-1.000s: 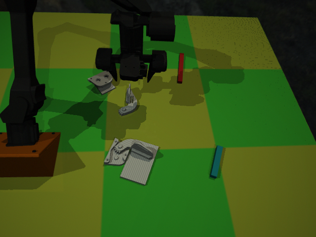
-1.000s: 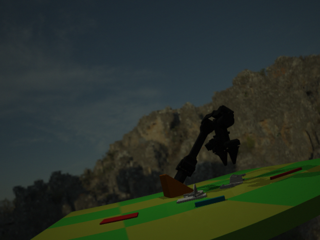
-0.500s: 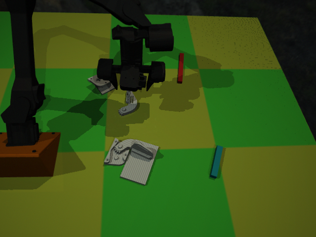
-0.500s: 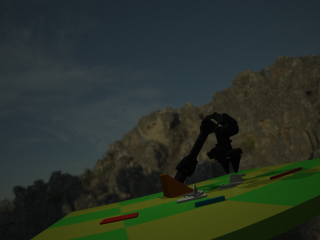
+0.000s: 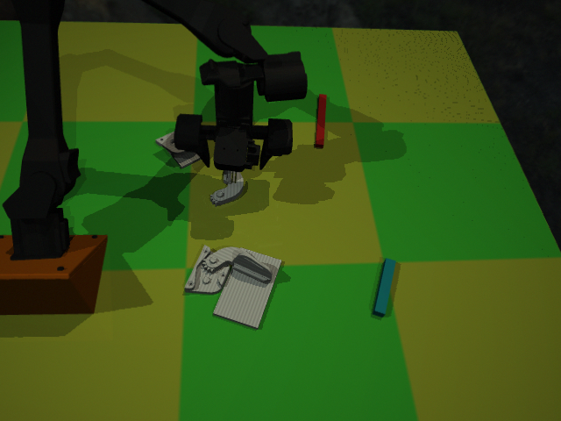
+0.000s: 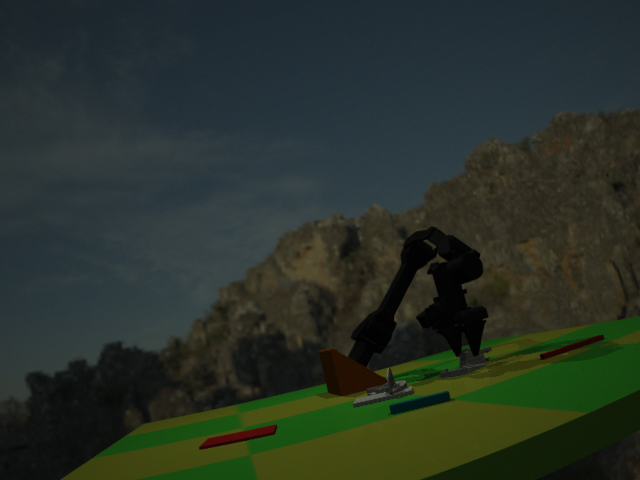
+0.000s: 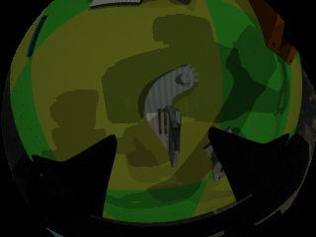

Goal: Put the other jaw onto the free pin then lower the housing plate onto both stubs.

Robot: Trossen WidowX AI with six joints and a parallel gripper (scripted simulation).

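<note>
The loose grey jaw (image 5: pixel 231 192) (image 7: pixel 163 94) lies on the table, its toothed end towards the base part and its ribbed upright fin at the other end. My gripper (image 5: pixel 234 167) (image 6: pixel 467 354) (image 7: pixel 164 136) is open and empty, low above the fin end, with a finger to each side. The base part (image 5: pixel 244 296) (image 6: pixel 368 400) (image 7: pixel 116 3) lies apart; the other jaw (image 5: pixel 228 254) sits on one pin, and the free pin (image 5: pixel 206 280) stands bare beside it. The housing plate (image 5: pixel 186 158) (image 7: pixel 215 165) lies beyond the loose jaw, partly hidden by my gripper.
A red bar (image 5: pixel 321 121) (image 6: pixel 571 347) lies right of the gripper in the top view. A blue bar (image 5: pixel 384 288) (image 6: pixel 419 403) (image 7: pixel 37 36) lies right of the base part. Another red bar (image 6: pixel 238 437) shows in the exterior view. The orange arm mount (image 5: pixel 49 292) (image 6: pixel 345 374) stands at left.
</note>
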